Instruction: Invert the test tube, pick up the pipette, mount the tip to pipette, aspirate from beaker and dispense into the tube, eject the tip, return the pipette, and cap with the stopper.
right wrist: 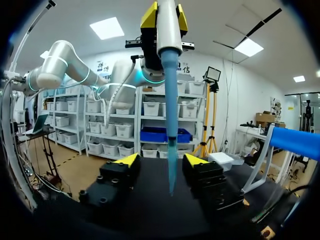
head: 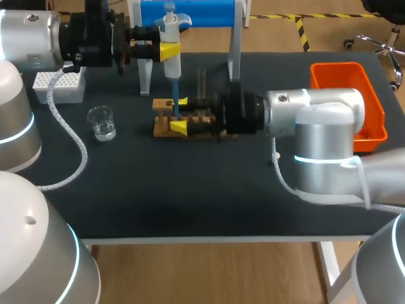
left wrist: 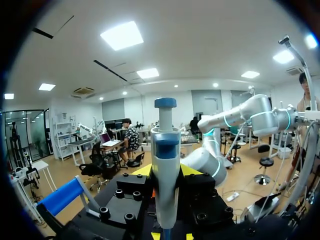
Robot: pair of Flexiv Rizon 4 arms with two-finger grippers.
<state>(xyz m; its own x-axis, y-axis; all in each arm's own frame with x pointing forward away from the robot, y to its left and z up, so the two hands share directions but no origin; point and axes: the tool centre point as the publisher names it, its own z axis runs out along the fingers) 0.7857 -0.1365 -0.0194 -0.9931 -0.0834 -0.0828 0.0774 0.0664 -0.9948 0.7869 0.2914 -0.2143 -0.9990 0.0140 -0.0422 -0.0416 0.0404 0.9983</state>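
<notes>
Left gripper [head: 169, 51] grips white pipette [head: 170, 26] upright, its blue tip [head: 175, 105] pointing down.

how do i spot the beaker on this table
Look at the left part of the dark table, in front of the white tip box. The beaker stands alone there, left of the wooden rack. Unlike its neighbours it is squat, clear glass, with a little liquid inside.

The left arm [head: 31, 35] comes in along the far left with its wrist level and pointing right. The left gripper [head: 169, 50] has its 2 yellow-tipped fingers clamped on the upright pipette [head: 171, 31]. The right arm [head: 323, 126] reaches in from the right, wrist level and pointing left. The right gripper [head: 181, 114] is raised over mid-table with its 2 fingers spread wide, 1 nearer and 1 farther.
</notes>
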